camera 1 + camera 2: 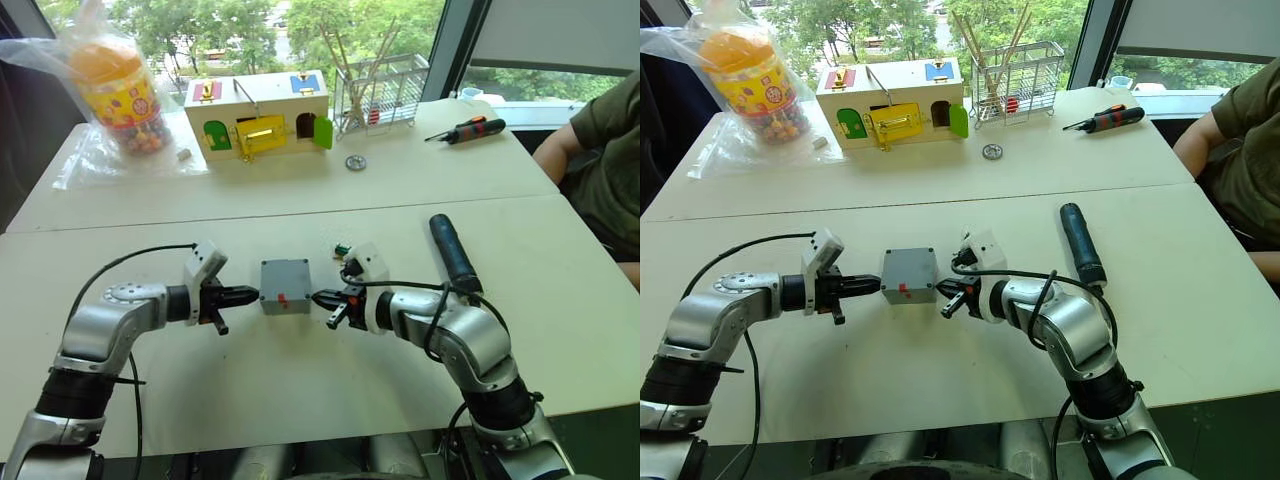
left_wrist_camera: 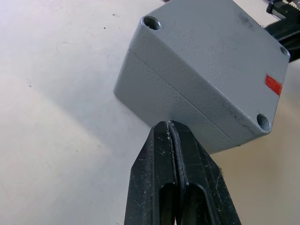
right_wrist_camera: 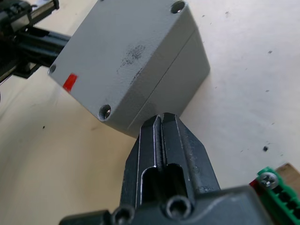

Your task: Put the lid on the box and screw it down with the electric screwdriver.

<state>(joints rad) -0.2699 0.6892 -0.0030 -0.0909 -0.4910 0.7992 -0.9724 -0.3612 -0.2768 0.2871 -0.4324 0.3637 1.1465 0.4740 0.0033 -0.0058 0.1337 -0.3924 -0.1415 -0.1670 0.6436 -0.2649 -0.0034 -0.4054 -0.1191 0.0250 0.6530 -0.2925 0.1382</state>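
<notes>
The grey box [image 1: 285, 288] sits on the near table between my two grippers. The lid [image 2: 211, 51] rests on top of it, with a seam line running round the side, screw holes at the corners and a small red mark on the top face. My left gripper [image 1: 250, 295] is shut, its tip touching the box's left side. My right gripper [image 1: 320, 298] is also shut, its tip against the box's right side [image 3: 178, 79]. Neither holds anything. The electric screwdriver [image 1: 455, 252] lies on the table to the right, beyond my right forearm.
On the far table stand a wooden toy house [image 1: 260, 120], a bagged jar of sweets [image 1: 115, 90] and a wire basket [image 1: 385, 95]. A small metal disc [image 1: 355, 162] and a red-and-black screwdriver [image 1: 472, 129] lie there too. A person [image 1: 605, 150] sits at the right. A green part [image 3: 276, 187] lies near my right wrist.
</notes>
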